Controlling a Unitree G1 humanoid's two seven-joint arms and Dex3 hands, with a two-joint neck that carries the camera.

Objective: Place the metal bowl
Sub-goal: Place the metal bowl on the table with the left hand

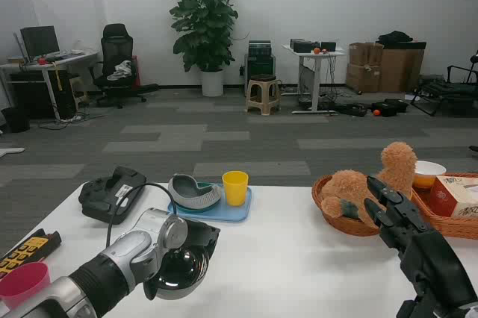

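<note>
Your left hand (196, 247) is wrapped over the metal bowl (178, 272), fingers curled across its top rim, so it's gripping the bowl. The bowl sits low at the near-left part of the white table (299, 258), tilted with its shiny rounded underside facing you; can't tell if it's touching the tabletop or just above it. Your right hand (392, 210) is at the right edge, raised in front of a wicker basket (328, 210), fingers extended and apart, nothing in it. That basket holds a brown plush toy (373, 180), and the hand overlaps the toy's lower part in view; contact unclear. Just right of it a second wicker basket (452, 227) carries a red-and-white box (454, 195) and a small white bowl (429, 172) with an orange lower outside. Beyond the metal bowl, mid-table, a blue tray (224, 213) holds a grey dish (194, 192) and an upright yellow cup (235, 187), side by side. Left of the tray is a black device (110, 195) with your left arm's cable looping in front of it. At the near-left corner there's a pink cup (21, 282) and a black remote with yellow buttons (26, 249).
</note>
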